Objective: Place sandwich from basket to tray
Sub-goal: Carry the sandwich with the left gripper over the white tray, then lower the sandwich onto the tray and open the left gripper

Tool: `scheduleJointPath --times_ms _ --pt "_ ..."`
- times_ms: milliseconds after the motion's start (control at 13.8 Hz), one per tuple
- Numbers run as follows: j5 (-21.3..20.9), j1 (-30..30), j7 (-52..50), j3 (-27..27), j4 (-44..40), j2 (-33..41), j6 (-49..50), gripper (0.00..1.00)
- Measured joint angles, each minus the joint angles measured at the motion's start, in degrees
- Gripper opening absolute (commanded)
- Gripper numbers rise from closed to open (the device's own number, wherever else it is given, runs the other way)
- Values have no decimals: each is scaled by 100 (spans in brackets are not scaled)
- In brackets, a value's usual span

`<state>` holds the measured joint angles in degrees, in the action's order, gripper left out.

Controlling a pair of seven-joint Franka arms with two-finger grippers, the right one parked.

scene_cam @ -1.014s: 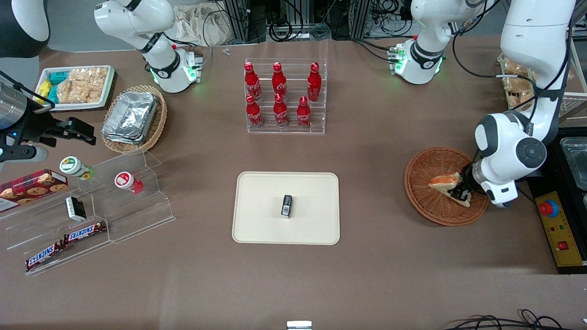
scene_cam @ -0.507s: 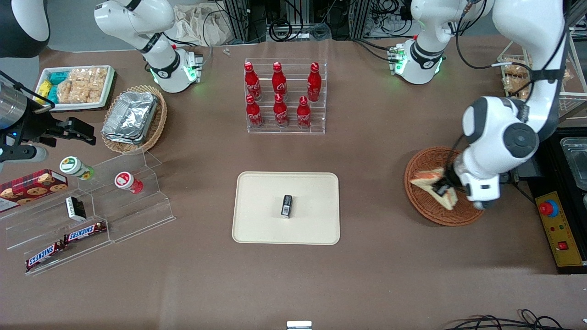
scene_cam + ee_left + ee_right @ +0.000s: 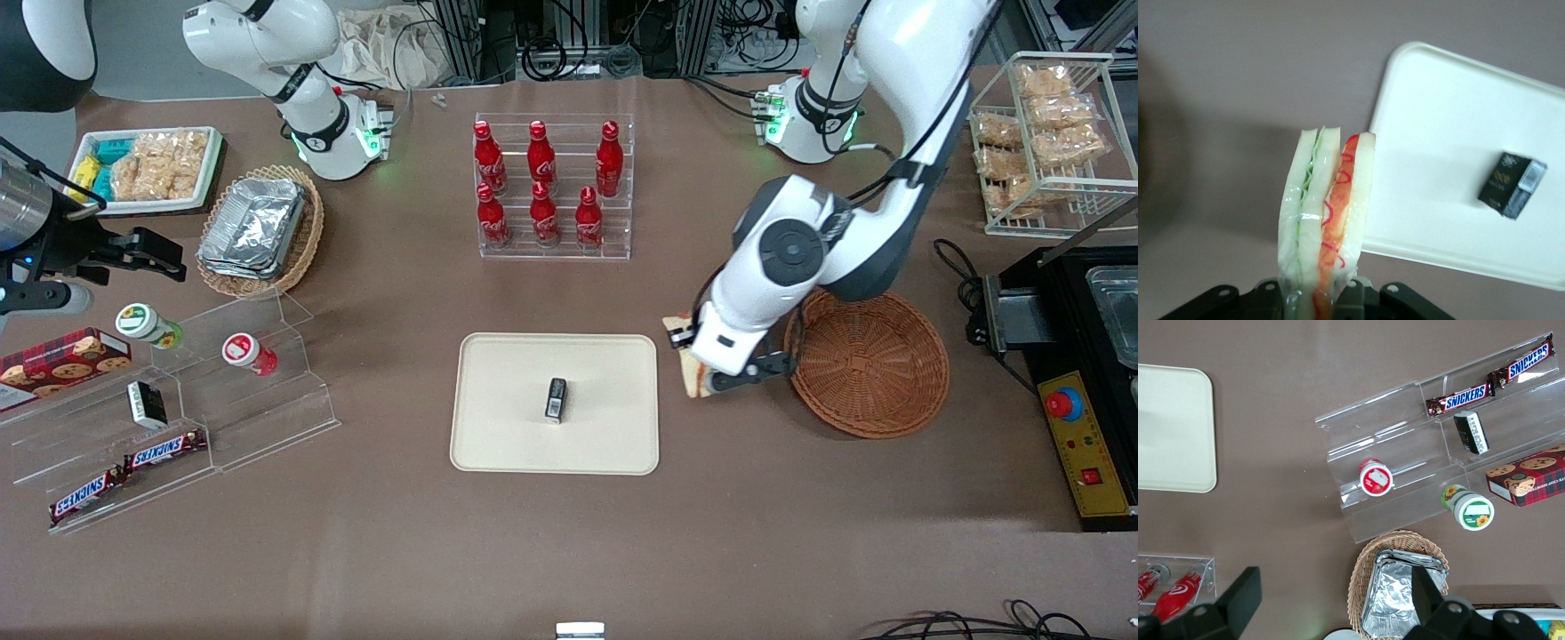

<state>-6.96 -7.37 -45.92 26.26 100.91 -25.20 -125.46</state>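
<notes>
Tool [image 3: 702, 378] sits right of centre in the front view, clamped on the sandwich [image 3: 690, 369], in the strip of bare surface [image 3: 729, 498] between the tray [image 3: 498, 444] and the basket [image 3: 867, 360]. The sandwich hangs in the air, clear of the basket, which now looks bare inside. In the wrist view the sandwich [image 3: 1327, 213] stands edge-on out of the tool [image 3: 1318, 303], its long axis running straight away from the fingers, green and orange-red filling facing the camera.

What the coming move turns on: the tray's near rim [image 3: 1405, 253] lies just beside the wedge, toward the parked arm's end of the surface, so the carry looks nearly finished. A small dark box [image 3: 556, 398] lies at the tray's middle; the bare strip between it and the near rim seems the likeliest landing place.
</notes>
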Motion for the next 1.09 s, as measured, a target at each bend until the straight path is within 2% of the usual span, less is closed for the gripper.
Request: scheduleJointPath --times_ms 290,507,580,652,725,1087 --pt "-1158 -575 11 -4 -748 -1099 -70 0" --pt "-1471 -607 6 -14 -1017 -1625 -376 0" --pt "-1563 -607 10 -16 -1036 -1723 -516 8" --pt "-1696 -607 10 -16 -1040 -1803 -616 46" --pt "-1803 -608 -7 -15 -1044 -1864 -674 99" --pt "-1888 -609 -368 -15 -1136 -1901 -777 100"
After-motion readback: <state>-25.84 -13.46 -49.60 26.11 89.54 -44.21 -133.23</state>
